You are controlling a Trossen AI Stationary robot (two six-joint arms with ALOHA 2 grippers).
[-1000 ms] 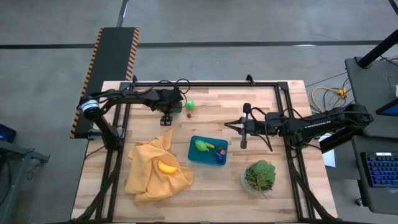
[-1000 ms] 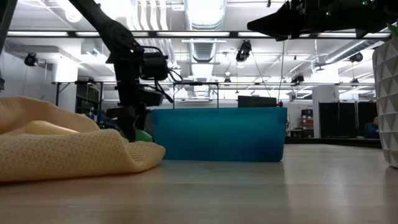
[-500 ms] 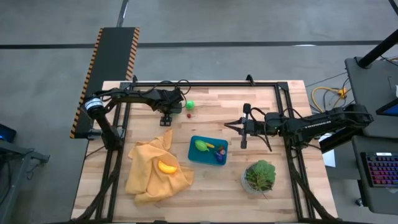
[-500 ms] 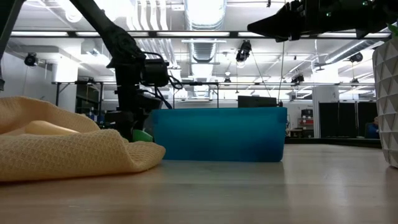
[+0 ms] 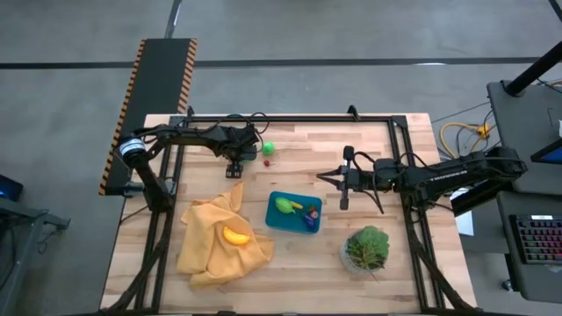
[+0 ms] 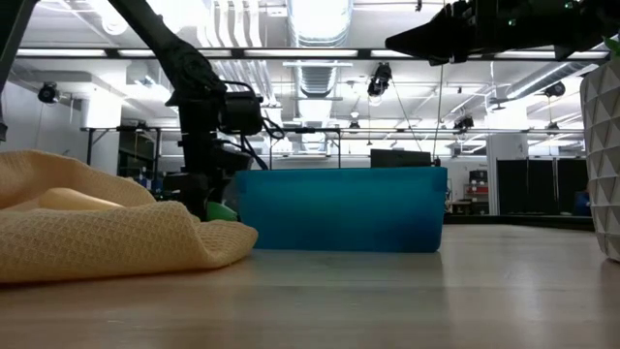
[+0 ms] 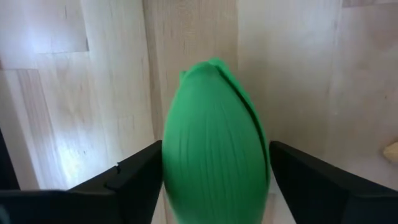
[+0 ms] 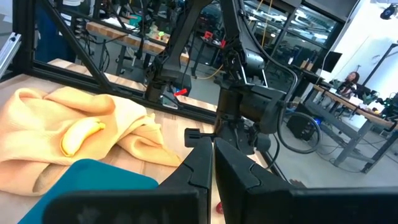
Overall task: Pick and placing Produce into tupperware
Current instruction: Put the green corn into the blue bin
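Overhead, my left gripper [image 5: 234,169] is hanging low over the far-left part of the table [image 5: 386,167], just above the tip of the mustard cloth [image 5: 206,237], and a yellow-orange piece [image 5: 234,234] is lying in that cloth's folds. A small green ball [image 5: 269,147] and a tiny red piece [image 5: 267,162] are sitting on the bare wood just beside that gripper. My right gripper [image 5: 343,203] is hovering right of the teal tupperware [image 5: 274,220], apart from it, while a green piece [image 5: 284,205] and some small orange and purple bits (too small for me to sort out) are resting inside the container. A potted plant [image 5: 367,248] is standing near the front right corner.

From table height, my left gripper [image 6: 208,199] is reaching down behind the cloth [image 6: 107,233], with a green pod [image 6: 222,209] showing at its tips, just left of the tupperware [image 6: 339,208]. My right arm is passing high across the top.

Through my left wrist camera, my left fingers [image 7: 134,180] are clamping the green pod [image 7: 214,143] from both sides, with the wood planks under it.

Through my right wrist camera, my right fingers [image 8: 196,171] are pressing together with nothing between them, above a corner of the tupperware [image 8: 87,186]. Beyond them the yellow-orange piece [image 8: 81,134] is lying on the cloth [image 8: 37,121], and my left arm is working farther off.
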